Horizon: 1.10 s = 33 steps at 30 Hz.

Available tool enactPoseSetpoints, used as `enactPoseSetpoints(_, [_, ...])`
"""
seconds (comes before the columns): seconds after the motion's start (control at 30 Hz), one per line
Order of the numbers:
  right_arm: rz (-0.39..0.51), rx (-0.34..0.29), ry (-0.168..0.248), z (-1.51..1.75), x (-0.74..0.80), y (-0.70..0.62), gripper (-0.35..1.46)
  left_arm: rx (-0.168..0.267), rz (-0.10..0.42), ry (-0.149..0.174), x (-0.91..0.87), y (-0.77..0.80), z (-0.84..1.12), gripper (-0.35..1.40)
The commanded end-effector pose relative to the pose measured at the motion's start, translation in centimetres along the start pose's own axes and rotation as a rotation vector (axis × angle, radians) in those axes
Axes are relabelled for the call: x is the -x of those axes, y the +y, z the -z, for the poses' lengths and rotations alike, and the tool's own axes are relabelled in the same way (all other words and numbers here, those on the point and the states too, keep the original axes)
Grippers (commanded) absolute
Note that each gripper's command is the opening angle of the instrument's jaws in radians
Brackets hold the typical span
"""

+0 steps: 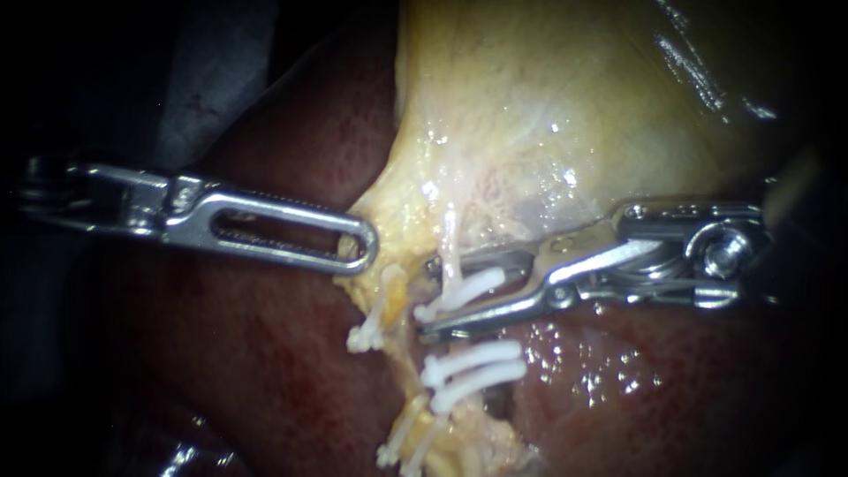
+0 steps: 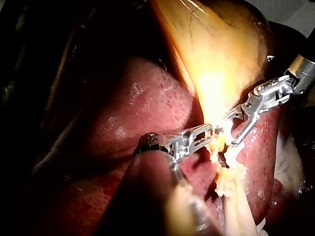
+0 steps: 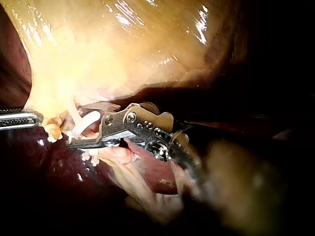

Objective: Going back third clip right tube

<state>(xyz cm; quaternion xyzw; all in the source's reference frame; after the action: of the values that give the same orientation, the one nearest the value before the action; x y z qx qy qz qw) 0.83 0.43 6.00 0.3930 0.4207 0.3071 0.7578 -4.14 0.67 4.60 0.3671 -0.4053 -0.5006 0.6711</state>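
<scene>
While holding the right instrument (image 1: 427, 299) open around a white clip (image 1: 468, 284) on the right tube (image 1: 451, 240) at frame centre, clenches the left instrument (image 1: 364, 249) on the yellowish gallbladder (image 1: 530, 106) edge, centre-left.

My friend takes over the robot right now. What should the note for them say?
Left instrument: jaws shut on the edge of the gallbladder.
Right instrument: jaws open, with the top clip between them on the right tube.
Done: three clips sit on that tube, counting the two lower clips.
Left: draw the right instrument back, probably straight, so that it does not catch the clip.
</scene>
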Motion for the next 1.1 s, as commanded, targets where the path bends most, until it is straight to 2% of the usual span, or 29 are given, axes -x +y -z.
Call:
enactPoseSetpoints(0.03, [-0.002, -0.003, 0.007, 0.01, -0.01, 0.00, 0.54, 0.000, 0.000, 0.001, 0.00, 0.00, 0.00, -0.35])
enactPoseSetpoints(0.23, [-0.016, -0.030, 0.046, -0.01, -0.06, -0.03, 0.54, -0.002, 0.000, 0.003, -0.03, -0.04, -0.05, -0.35])
enactPoseSetpoints(0.57, [-0.021, -0.037, 0.043, -0.10, -0.07, -0.03, 0.54, -0.003, 0.001, 0.004, -0.03, -0.10, -0.14, -0.35])
enactPoseSetpoints(0.83, [0.169, -0.045, 0.050, -0.14, 0.02, -0.01, 0.53, -0.003, 0.001, 0.004, -0.02, -0.11, -0.14, -0.35])
enactPoseSetpoints(1.03, [0.332, -0.043, 0.038, -0.14, 0.12, 0.01, 0.54, -0.004, 0.001, 0.004, -0.01, -0.11, -0.13, -0.35])
enactPoseSetpoints(1.1, [0.352, -0.042, 0.029, -0.15, 0.14, 0.02, 0.56, -0.004, 0.001, 0.004, -0.01, -0.11, -0.13, -0.35])
